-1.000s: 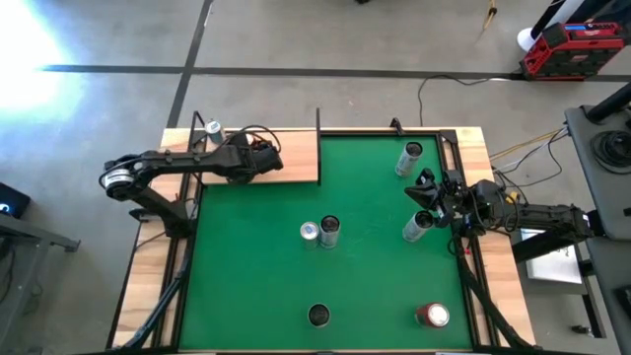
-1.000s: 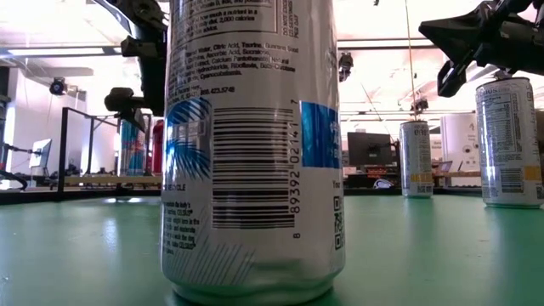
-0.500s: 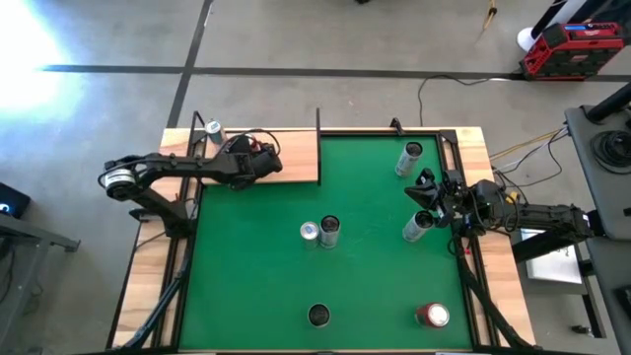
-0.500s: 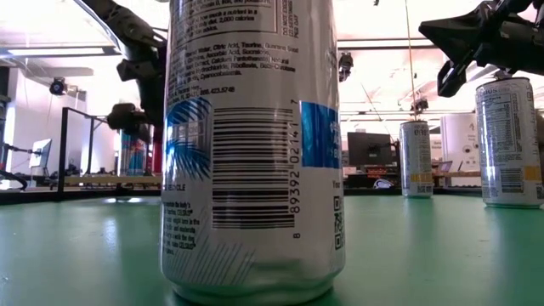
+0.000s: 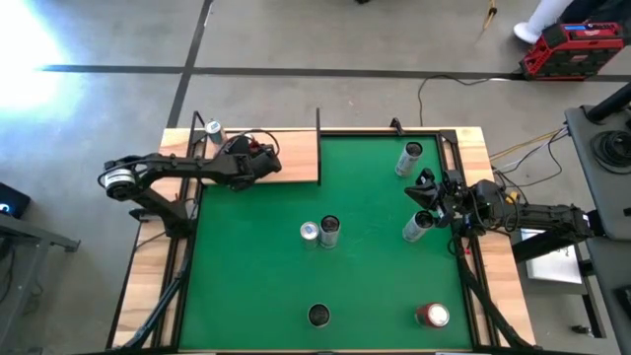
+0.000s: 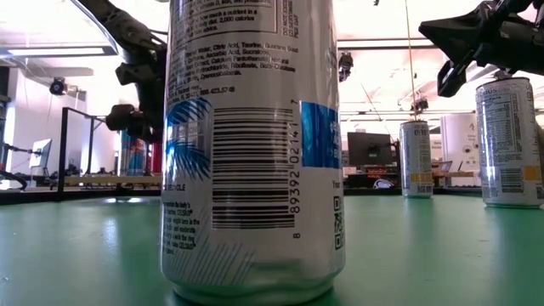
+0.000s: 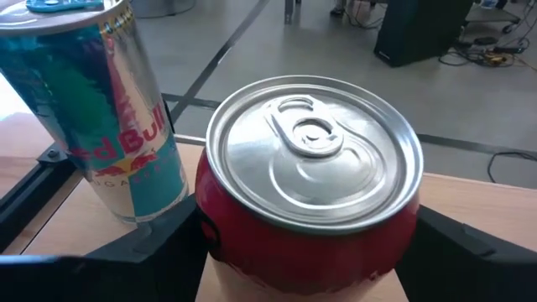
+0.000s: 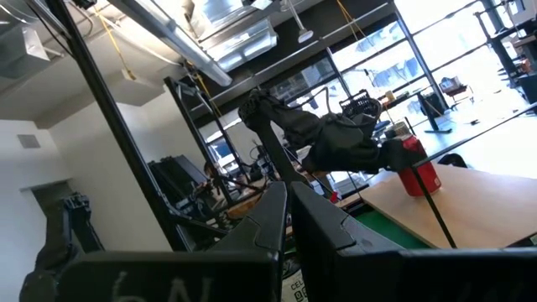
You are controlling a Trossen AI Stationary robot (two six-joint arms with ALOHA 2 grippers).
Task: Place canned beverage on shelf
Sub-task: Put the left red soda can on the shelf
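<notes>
A red can (image 7: 310,193) with a silver top stands upright on the light-wood shelf (image 5: 296,158) at the table's far left. My left gripper (image 5: 264,160) reaches over the shelf from the left and is shut on this can. A blue-and-silver can (image 7: 92,109) stands beside it, at the shelf's far left corner (image 5: 213,129). My right gripper (image 5: 426,192) waits shut at the table's right edge, above a silver can (image 5: 416,227), and touches nothing. My left gripper pinches the red can's wall (image 7: 205,222) between its two fingers, one on each opposite side, below the top rim. The fingers come from the table's left, slanting a little downward. The can is upright with its base on the shelf board (image 8: 424,180).
Several other cans stand on the green mat (image 5: 256,276): a pair at the middle (image 5: 320,231), one at the far right (image 5: 409,158), one at the near middle (image 5: 318,315) and a red one at the near right (image 5: 432,315). Black rods (image 5: 317,123) rise at the shelf's edges.
My left gripper has sunk a little toward the shelf and its fingers have drawn together on the red can. The can has stayed where it was.
</notes>
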